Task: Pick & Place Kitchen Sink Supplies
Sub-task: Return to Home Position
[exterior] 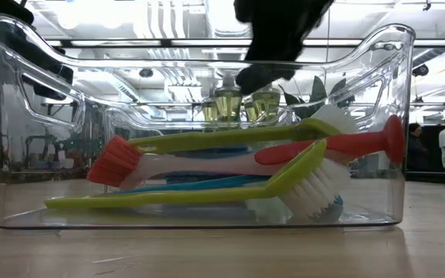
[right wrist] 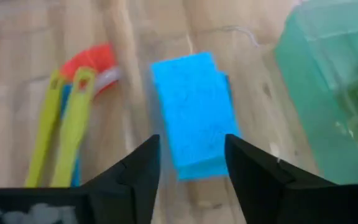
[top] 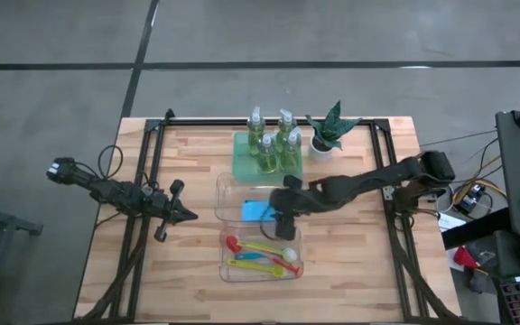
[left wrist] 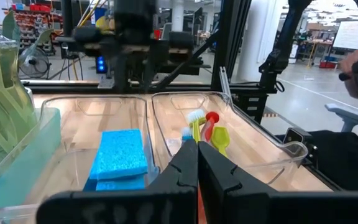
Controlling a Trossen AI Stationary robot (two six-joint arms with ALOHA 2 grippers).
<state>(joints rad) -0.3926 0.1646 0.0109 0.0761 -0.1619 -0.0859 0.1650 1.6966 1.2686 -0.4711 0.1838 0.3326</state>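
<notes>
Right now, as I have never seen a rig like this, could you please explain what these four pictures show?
It is a robot with two dark arms at a wooden table. One picture looks straight down on it. One looks level across the table through the brush bin. The other two come from cameras on the wrists. The left end effector is shut and empty, off to the side of the bins. The right end effector hangs open over the sponge bin, above the blue sponges, holding nothing. The brush bin holds the brushes. Beyond the bins stand a green tray with four pump bottles and a plant.
</notes>
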